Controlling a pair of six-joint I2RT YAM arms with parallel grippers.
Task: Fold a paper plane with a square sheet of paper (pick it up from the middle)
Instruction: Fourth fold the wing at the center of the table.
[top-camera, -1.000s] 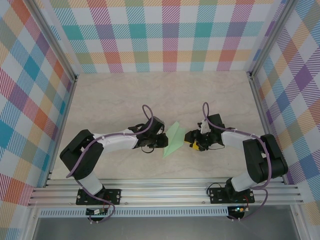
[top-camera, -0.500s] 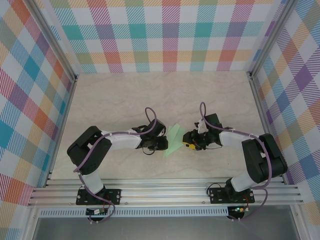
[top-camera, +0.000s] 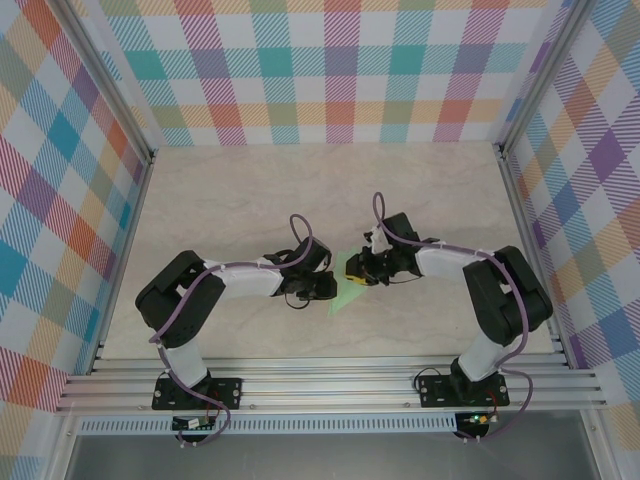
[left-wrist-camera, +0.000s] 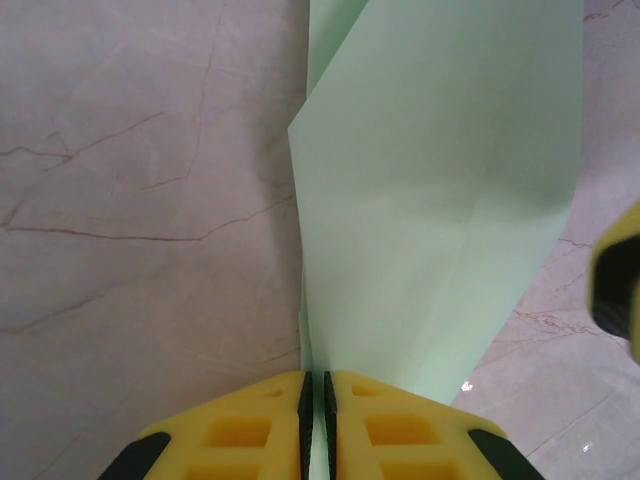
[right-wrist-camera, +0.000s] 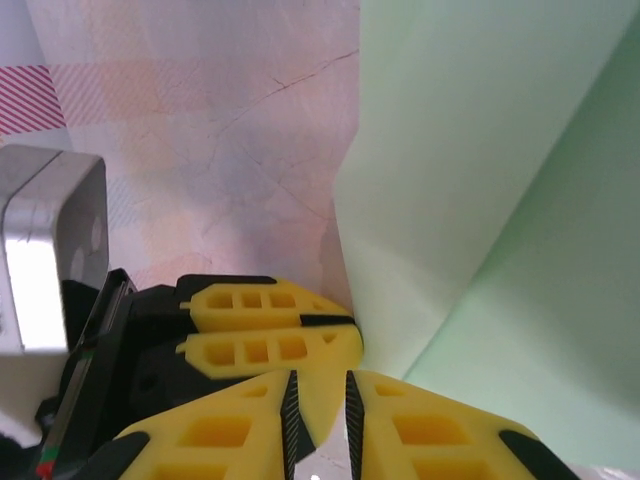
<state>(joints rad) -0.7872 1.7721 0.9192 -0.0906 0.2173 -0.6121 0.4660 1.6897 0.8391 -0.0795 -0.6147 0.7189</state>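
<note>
The left gripper (left-wrist-camera: 316, 382) has its jaws pressed together, pinching the left edge of the paper (left-wrist-camera: 430, 200). This folded pale green paper is near the middle of the worktop (top-camera: 250, 200), between the two grippers, and one flap rises from the surface. The right gripper (right-wrist-camera: 318, 388) is over the paper, close to the left one; only a narrow slit is between its jaws, and I cannot tell if they pinch anything.

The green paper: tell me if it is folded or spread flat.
Folded: the paper shows two layers meeting at a crease, one edge pinched in the left hand.
</note>
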